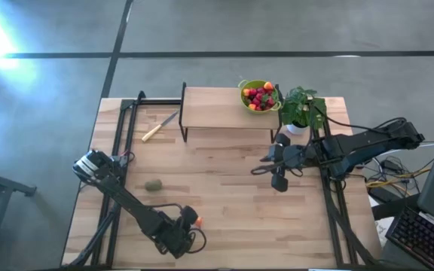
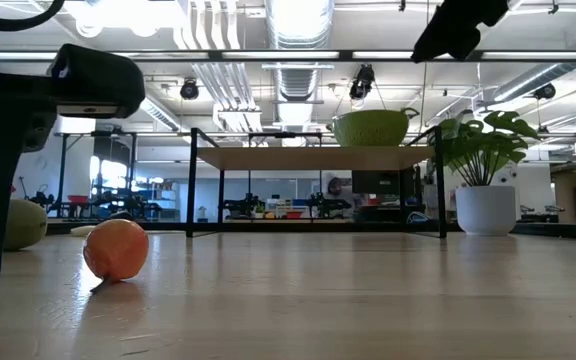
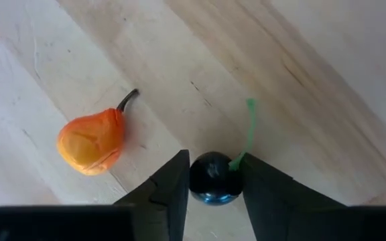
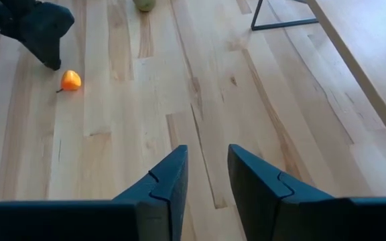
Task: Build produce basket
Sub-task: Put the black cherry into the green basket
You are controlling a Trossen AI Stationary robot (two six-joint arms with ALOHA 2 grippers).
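A dark berry (image 3: 212, 177) with a green stem is seen closest in the left wrist view, clamped between the left gripper (image 3: 213, 184) fingers just above the table (image 1: 232, 188). An orange fruit (image 3: 91, 141) lies on the wood just beside it, loose and not touched. In the high view the left gripper (image 1: 178, 235) is placed at the near edge of the table, with the orange fruit (image 1: 199, 220) next to it. The kiwi (image 1: 154, 185) lies further in, apart from both.

The basket (image 1: 260, 95) sits on the raised shelf (image 1: 213, 109) at the far side, already loaded with red and orange pieces, beside the plant (image 1: 300, 108). A knife (image 1: 159, 126) lies left of the shelf, unused.

The right gripper (image 4: 206, 177) hangs mid-table on the right side, fingers narrowly parted, nothing held.

Step judged: pick of one berry is done, and carry to the basket is due. The task is judged well along but not finished, since the orange fruit and kiwi are left on the table. Next move calls for a lift clear of the table, a move to mid-table to hand the berry to the right gripper, and then height enough to clear the basket rim before release. The grip on a small round berry is judged slippery; it could be squeezed out sideways.
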